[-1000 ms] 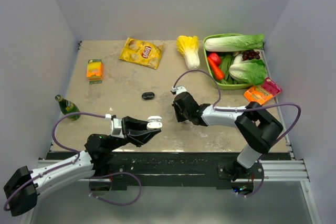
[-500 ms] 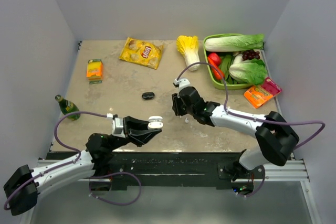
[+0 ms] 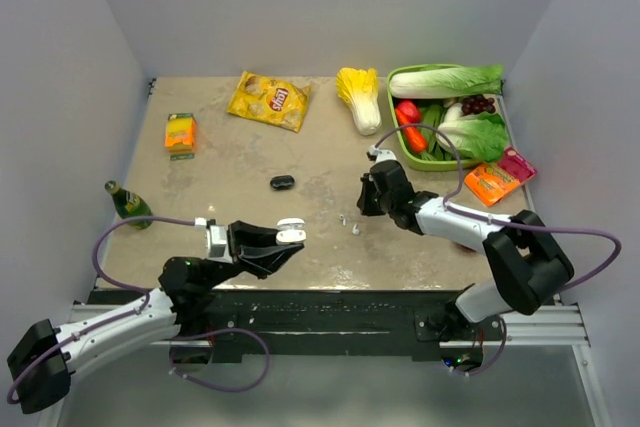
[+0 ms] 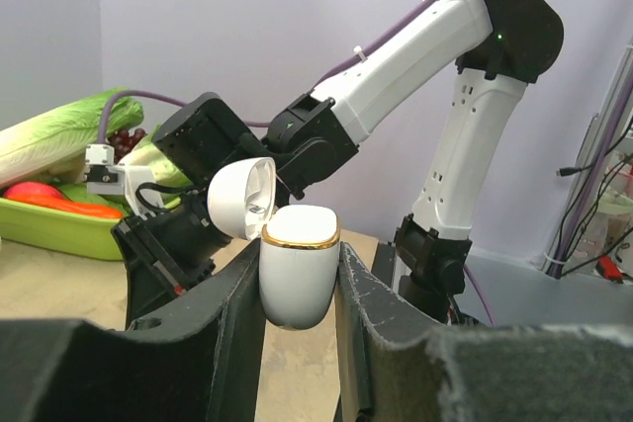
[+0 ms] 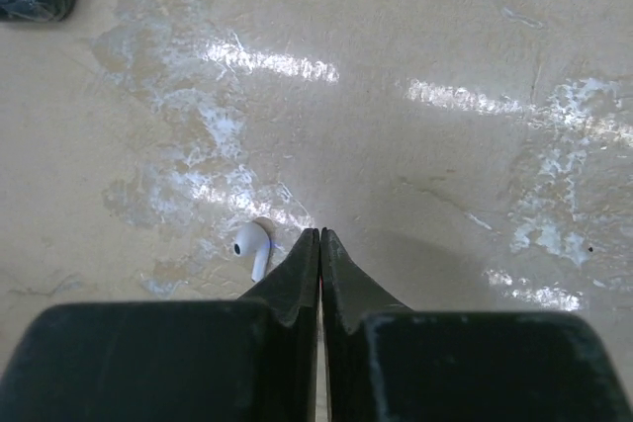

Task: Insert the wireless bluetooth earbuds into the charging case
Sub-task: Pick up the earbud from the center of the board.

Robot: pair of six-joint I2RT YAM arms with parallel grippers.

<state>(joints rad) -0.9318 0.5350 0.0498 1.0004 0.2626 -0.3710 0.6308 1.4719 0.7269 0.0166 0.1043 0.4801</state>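
Around the white earbuds (image 3: 355,230) lie chips (image 3: 268,100), cabbage (image 3: 360,95), a bottle (image 3: 128,203).

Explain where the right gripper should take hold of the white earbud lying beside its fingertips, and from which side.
Probably the rounded head of the white earbud, from straight above, jaws either side. The bud lies flat on the table, thin stem pointing toward the right gripper, so the head is its bulkiest part; the stem looks likelier to slip. The shut jaws must open first.
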